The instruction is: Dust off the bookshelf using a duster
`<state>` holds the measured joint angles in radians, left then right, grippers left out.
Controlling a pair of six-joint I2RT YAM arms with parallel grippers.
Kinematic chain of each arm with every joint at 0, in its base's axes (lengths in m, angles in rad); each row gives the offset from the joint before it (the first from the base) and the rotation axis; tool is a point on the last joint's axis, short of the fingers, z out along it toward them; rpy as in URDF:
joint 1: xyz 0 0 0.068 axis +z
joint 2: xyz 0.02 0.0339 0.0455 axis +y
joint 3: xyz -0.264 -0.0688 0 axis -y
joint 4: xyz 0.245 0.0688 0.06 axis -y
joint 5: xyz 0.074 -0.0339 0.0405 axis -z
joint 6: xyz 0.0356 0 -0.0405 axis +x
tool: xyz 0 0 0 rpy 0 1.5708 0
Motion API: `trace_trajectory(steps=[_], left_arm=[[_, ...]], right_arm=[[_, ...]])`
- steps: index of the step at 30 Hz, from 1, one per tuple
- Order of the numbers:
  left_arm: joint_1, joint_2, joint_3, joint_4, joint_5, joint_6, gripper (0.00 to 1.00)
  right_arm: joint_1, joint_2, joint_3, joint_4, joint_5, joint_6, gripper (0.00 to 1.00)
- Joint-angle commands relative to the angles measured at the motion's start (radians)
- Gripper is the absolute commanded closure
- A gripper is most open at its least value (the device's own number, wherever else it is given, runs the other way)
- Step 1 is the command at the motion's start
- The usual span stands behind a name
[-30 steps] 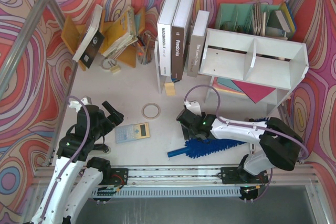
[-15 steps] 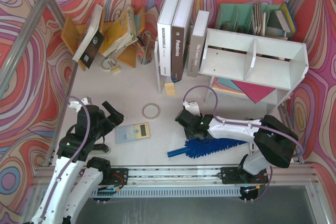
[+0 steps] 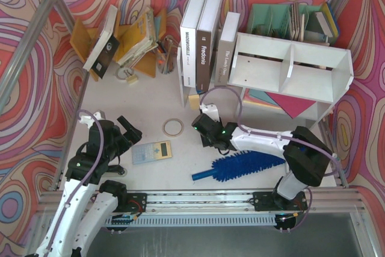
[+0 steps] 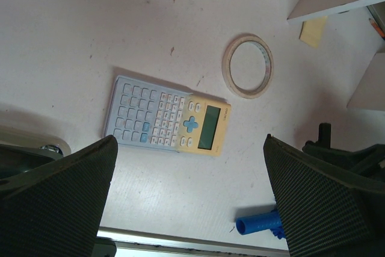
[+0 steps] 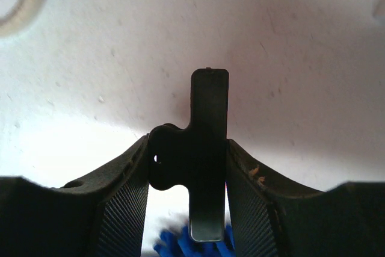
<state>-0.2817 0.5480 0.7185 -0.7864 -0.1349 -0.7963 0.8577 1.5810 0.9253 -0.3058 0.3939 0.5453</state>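
Observation:
The white bookshelf (image 3: 313, 82) stands at the back right, split in two by a divider. The blue fluffy duster (image 3: 246, 165) lies flat on the table near the front edge, its handle (image 3: 203, 174) pointing left. The handle end also shows in the left wrist view (image 4: 255, 224). My right gripper (image 3: 203, 129) is above and to the left of the duster, apart from it. It is shut on a small black clip piece (image 5: 207, 148); blue fluff (image 5: 174, 242) shows behind it. My left gripper (image 3: 127, 129) is open and empty over the calculator's left side.
A blue and yellow calculator (image 3: 151, 151) and a tape ring (image 3: 174, 127) lie at centre left. Upright books (image 3: 204, 40) stand behind. A yellow book rack (image 3: 120, 37) is at back left, a green file organiser (image 3: 283, 19) behind the bookshelf, a pink folder (image 3: 289, 103) under it.
My right gripper has moved away from the duster, up and to the left, with the black clip in it. The duster stays on the table, now uncovered. The left arm has not moved.

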Motion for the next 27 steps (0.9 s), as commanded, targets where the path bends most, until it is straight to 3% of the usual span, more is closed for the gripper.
trace_trajectory(steps=[1,8,14,24,27], left_arm=[[-0.004,0.009,-0.011,0.015,0.000,0.015,0.02],[-0.004,0.006,-0.015,0.015,-0.004,0.020,0.02],[-0.004,0.013,-0.015,0.019,-0.005,0.028,0.02],[-0.004,0.022,-0.017,0.026,-0.004,0.033,0.02],[-0.004,0.016,-0.017,0.020,-0.006,0.028,0.02]], right_arm=[[-0.016,0.083,0.085,0.099,-0.017,-0.050,0.53],[-0.026,0.232,0.185,0.148,-0.075,-0.069,0.54],[-0.027,0.263,0.196,0.170,-0.081,-0.061,0.54],[-0.027,0.224,0.135,0.185,-0.070,-0.043,0.30],[-0.025,0.196,0.106,0.183,-0.061,-0.036,0.27]])
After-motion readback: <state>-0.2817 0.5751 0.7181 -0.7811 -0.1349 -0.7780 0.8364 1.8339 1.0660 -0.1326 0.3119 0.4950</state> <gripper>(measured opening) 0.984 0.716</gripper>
